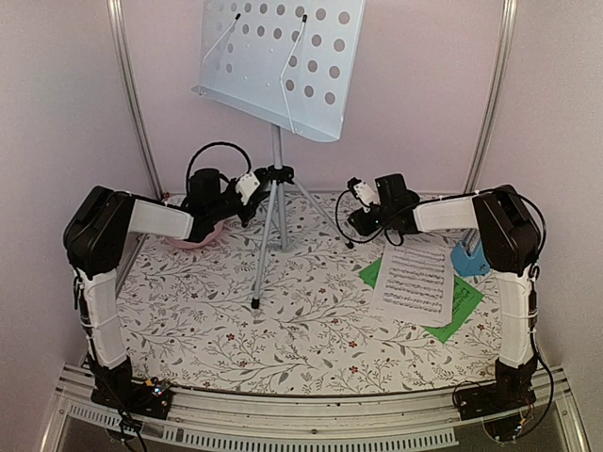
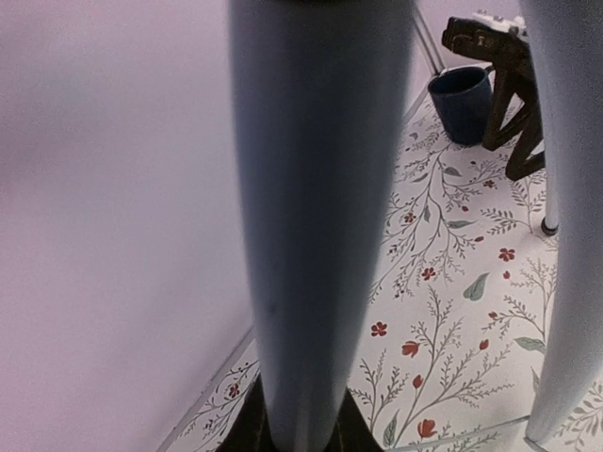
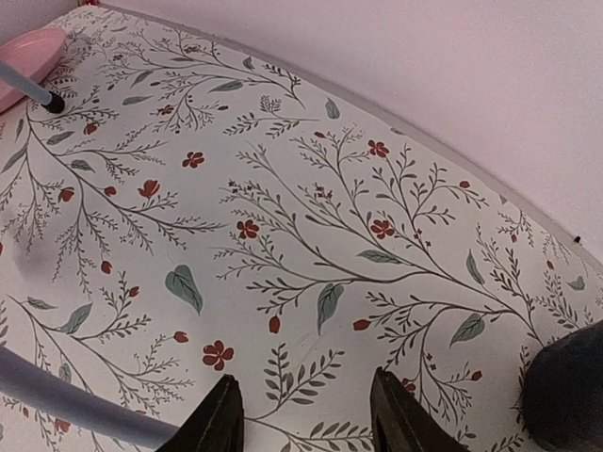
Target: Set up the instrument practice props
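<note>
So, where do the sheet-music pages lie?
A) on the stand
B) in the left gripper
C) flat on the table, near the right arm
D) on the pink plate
C: the pages lie flat on the table beside the right arm, and the stand holds no paper.

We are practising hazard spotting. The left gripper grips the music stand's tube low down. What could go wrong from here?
1. The music stand carries its wide desk high above where the left gripper holds it, so moving it could tip it over.
2. One tripod foot stands right beside the pink plate; sliding the stand may knock the plate.
</note>
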`<state>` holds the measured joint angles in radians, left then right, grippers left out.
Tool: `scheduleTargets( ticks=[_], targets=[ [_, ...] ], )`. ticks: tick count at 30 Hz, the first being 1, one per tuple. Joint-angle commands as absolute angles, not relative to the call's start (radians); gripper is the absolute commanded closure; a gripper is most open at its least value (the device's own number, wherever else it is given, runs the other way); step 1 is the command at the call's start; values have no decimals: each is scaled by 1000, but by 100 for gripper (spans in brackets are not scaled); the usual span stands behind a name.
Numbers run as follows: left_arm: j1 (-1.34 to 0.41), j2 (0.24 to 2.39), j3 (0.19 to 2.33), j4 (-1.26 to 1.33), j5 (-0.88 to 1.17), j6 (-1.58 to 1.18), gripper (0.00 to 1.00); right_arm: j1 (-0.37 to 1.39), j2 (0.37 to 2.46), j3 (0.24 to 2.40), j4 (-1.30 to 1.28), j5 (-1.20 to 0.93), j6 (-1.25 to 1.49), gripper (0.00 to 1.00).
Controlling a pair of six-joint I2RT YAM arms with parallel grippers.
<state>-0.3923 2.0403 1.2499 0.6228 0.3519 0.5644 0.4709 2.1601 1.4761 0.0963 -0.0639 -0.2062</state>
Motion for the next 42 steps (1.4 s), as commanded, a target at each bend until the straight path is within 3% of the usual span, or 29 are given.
scheduleTargets(
  ticks=[1,11,23,25,34,42],
  targets=[
    [-424,1978,1193,567,246,451,100,469,2179,1525,105,-81,-217,52],
    [-459,1976,1198,532,149,430,100,489,1935,1194,218,-281,-247,29],
    [-486,1905,1157,520,116,409,100,531,2119,1403,212,-155,-299,28],
    [-496,1901,1150,520,116,413,100,531,2140,1424,222,-151,-308,30],
    [-503,1888,1111,531,113,483,100,514,2154,1433,300,-19,-416,59],
    [-537,1893,1131,500,16,469,100,473,2197,1516,298,-22,-420,64]
  ],
)
